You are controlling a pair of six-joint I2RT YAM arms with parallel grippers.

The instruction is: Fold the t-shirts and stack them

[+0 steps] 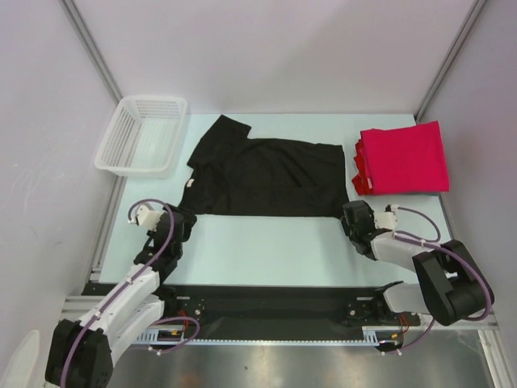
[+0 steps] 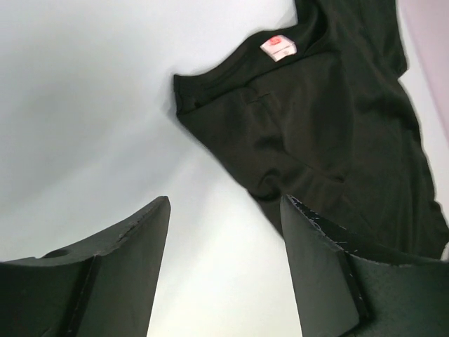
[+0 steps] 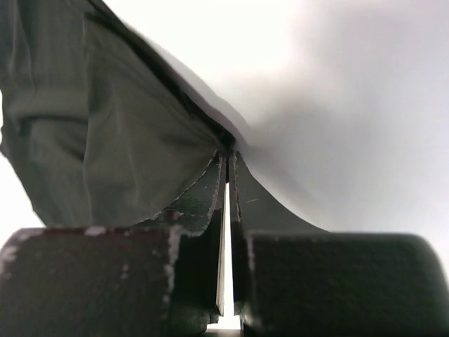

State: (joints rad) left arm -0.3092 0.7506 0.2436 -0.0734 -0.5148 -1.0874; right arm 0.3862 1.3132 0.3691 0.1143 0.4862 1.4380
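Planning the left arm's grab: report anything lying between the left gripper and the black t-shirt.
Nothing visible does. Only bare table lies between the open left gripper and the black t-shirt, whose near edge is right ahead.

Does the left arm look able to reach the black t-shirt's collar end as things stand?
Probably yes: the left gripper, open, hovers right at the collar end of the black t-shirt, with nothing between them.

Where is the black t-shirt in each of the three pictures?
Top view: the black t-shirt lies spread in the middle, between the basket and the folded red t-shirts.
Left wrist view: upper right, collar and red label showing.
Right wrist view: left side, its edge pinched by the shut right gripper.
Shared landmark: the pale table under the shirt, in all three.
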